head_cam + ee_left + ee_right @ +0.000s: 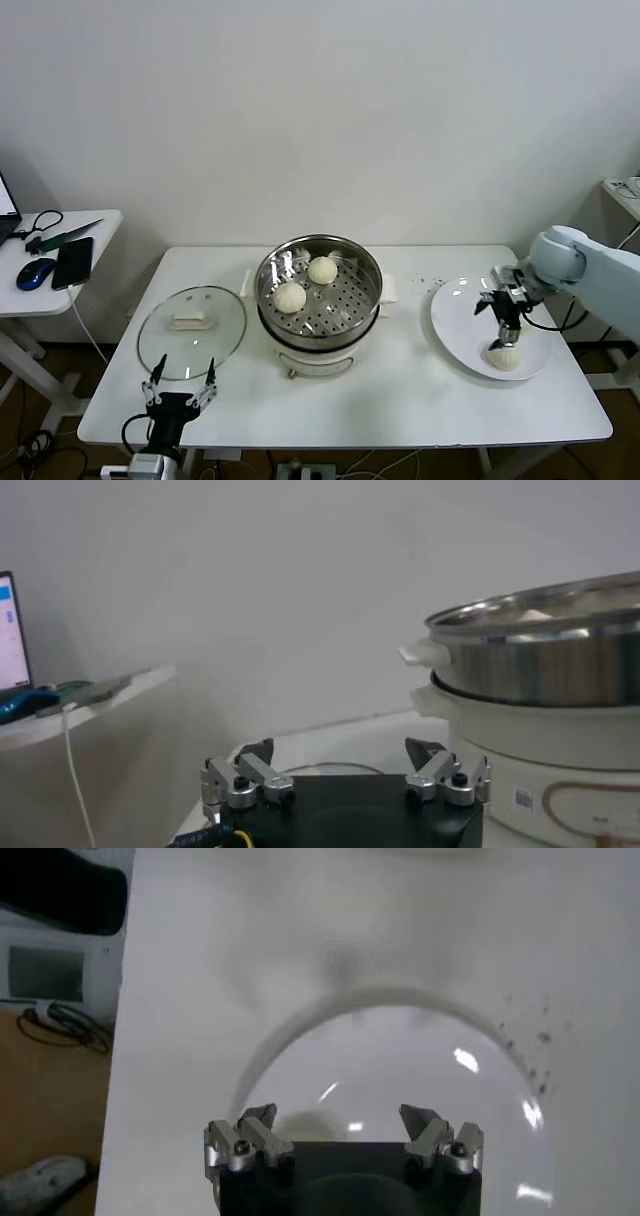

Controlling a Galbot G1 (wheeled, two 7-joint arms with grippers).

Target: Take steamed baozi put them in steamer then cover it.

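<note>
Head view shows the right gripper [503,322], fingers spread and empty, moving near a cream-white domed baozi [504,357] on the flat white plate [455,325]. Two more buns sit in the shiny steel steamer [320,285]. Closing off-centre could roll this bun away; the left gripper [180,385], also spread, waits by the clear glass lid [191,330].

Office-like test room: bare wall, white table [400,420], side desk [90,270] with laptop [5,215].

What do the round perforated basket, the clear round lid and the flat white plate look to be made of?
Round perforated basket: polished steel, apparently; it mirrors the room. Clear round lid: glass, seemingly; the table shows through, with a metal-looking rim and a cream, probably plastic, handle. Flat white plate: glossy ceramic or melamine; undecidable.
</note>
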